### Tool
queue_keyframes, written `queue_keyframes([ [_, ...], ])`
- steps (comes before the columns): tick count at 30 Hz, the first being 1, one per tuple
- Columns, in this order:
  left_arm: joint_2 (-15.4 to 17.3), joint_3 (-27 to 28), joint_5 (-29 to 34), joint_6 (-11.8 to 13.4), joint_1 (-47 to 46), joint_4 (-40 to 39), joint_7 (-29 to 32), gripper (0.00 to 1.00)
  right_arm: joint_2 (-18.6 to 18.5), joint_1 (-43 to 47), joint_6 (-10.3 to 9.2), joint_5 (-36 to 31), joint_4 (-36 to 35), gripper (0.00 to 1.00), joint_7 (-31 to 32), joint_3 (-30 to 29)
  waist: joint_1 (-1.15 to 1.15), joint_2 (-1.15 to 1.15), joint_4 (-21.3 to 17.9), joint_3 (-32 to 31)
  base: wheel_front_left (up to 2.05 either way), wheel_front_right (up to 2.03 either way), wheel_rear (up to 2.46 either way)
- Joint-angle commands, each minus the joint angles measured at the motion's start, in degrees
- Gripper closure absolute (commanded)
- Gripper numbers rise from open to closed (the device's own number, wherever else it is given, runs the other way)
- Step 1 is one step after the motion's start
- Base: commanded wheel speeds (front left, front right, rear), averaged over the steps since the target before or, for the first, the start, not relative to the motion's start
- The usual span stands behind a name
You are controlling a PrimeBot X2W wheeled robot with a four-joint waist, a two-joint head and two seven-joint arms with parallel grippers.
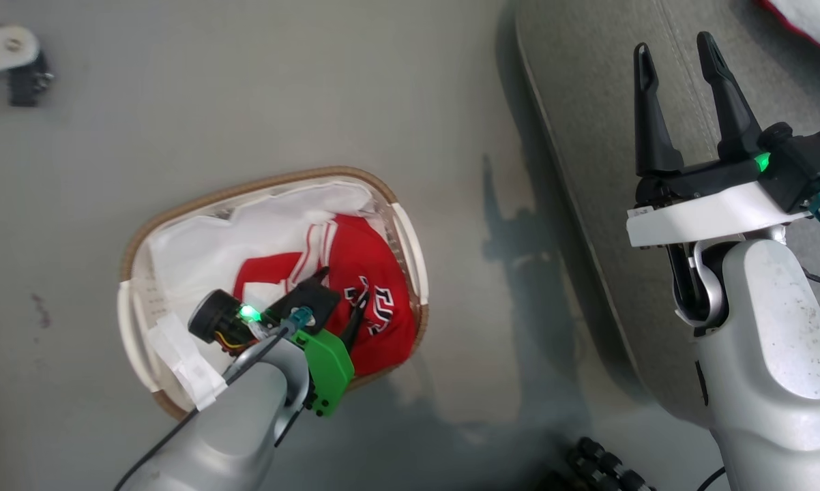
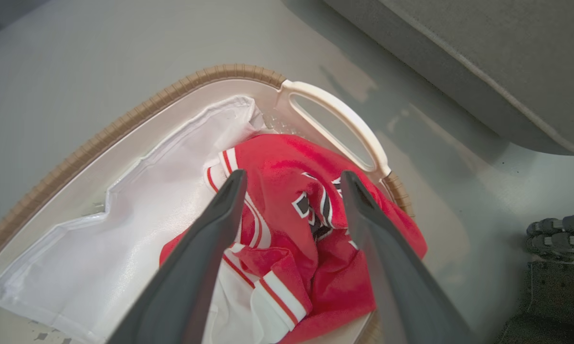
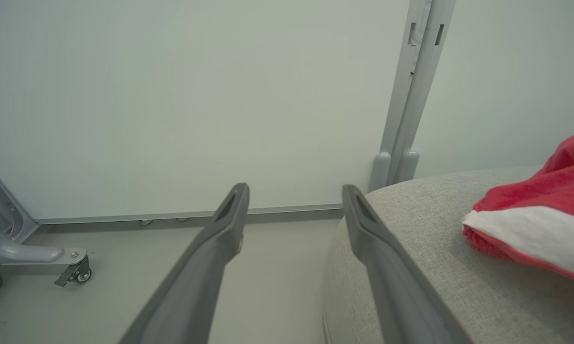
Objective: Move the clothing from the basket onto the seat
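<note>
On the left, the basket [image 1: 246, 185] stands on the floor [image 1: 246, 88], and one red jersey [image 2: 277, 157] lies in its right half on the white liner [image 2: 124, 215]. My left claw [image 2: 292, 179] is wide open and empty, its fingers on both sides of a jersey fold. I think the danger is here: if I close too low I may pinch the liner also, and the light basket could lift; a thin fold could slip out. On the right, my right claw [image 1: 673, 44] is open and empty over the seat [image 1: 587, 102], where the other jersey [image 3: 530, 210] lies. The floor is smooth grey; a pale wall [image 3: 172, 95] stands far behind.
</note>
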Motion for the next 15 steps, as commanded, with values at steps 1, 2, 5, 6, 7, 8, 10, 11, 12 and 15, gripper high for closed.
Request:
queue_keyframes([
  [1, 1.0, -0.6, -0.9, -0.1, -2.0, 1.0, 0.1, 0.0, 0.0, -1.1, -0.06, 0.8, -0.4, 0.0, -0.1, 0.3, -0.01, 0.0, -7.5, 7.8, 0.0, 0.0, 0.0],
  [2, 1.1, -1.0, -1.4, -0.1, -2.5, 1.5, 0.1, 0.0, 0.0, -1.3, -0.06, 1.2, -0.6, 0.0, -0.1, 0.4, -0.01, 0.0, -7.9, 8.3, 0.0, 0.0, 0.0],
  [5, 1.8, -1.6, -2.7, -0.1, -4.6, 3.9, 0.6, 0.0, 0.0, -1.6, -0.06, 2.5, -0.9, 0.0, -0.1, 1.0, -0.01, 0.0, -8.9, 10.0, 0.0, 0.0, 0.0],
  [6, 2.1, -1.5, -3.1, -0.1, -5.3, 4.8, 0.6, 0.0, 0.0, -1.7, -0.06, 2.9, -1.0, 0.0, -0.1, 1.3, -0.01, 0.0, -9.2, 10.6, 0.0, 0.0, 0.0],
  [7, 2.2, -1.4, -3.5, -0.1, -5.9, 5.5, 0.6, 0.0, 0.0, -1.8, -0.06, 3.1, -1.1, 0.0, -0.1, 1.4, -0.01, 0.0, -9.4, 10.9, 0.0, 0.0, 0.0],
  [8, 2.3, -1.2, -3.7, -0.1, -6.3, 6.3, 0.6, 0.0, 0.0, -1.9, -0.06, 3.3, -1.1, 0.0, -0.1, 1.6, -0.01, 0.0, -9.6, 11.3, 0.0, 0.0, 0.0],
  [10, 2.4, -0.5, -4.7, -0.1, -7.3, 8.2, 0.9, 0.0, 0.0, -2.2, -0.06, 3.8, -1.1, 0.0, -0.1, 1.9, -0.01, 0.0, -9.9, 12.0, 0.0, 0.0, 0.0],
  [11, 2.5, -0.2, -4.9, -0.1, -7.8, 9.0, 0.9, 0.0, 0.0, -2.3, -0.06, 4.1, -1.1, 0.0, -0.1, 2.0, -0.01, 0.0, -10.1, 12.3, 0.0, 0.0, 0.0],
  [12, 2.5, -0.1, -5.3, 0.0, -8.1, 9.7, 0.9, 0.0, 0.0, -2.4, -0.06, 4.2, -1.1, 0.0, -0.1, 2.2, -0.01, 0.0, -10.1, 12.5, 0.0, 0.0, 0.0],
  [15, 2.3, 0.4, -5.8, 0.2, -8.7, 11.9, 1.2, 0.0, 0.0, -2.5, -0.06, 4.7, -1.2, 0.0, -0.1, 2.6, -0.01, 0.0, -10.3, 12.9, 0.0, 0.0, 0.0],
])
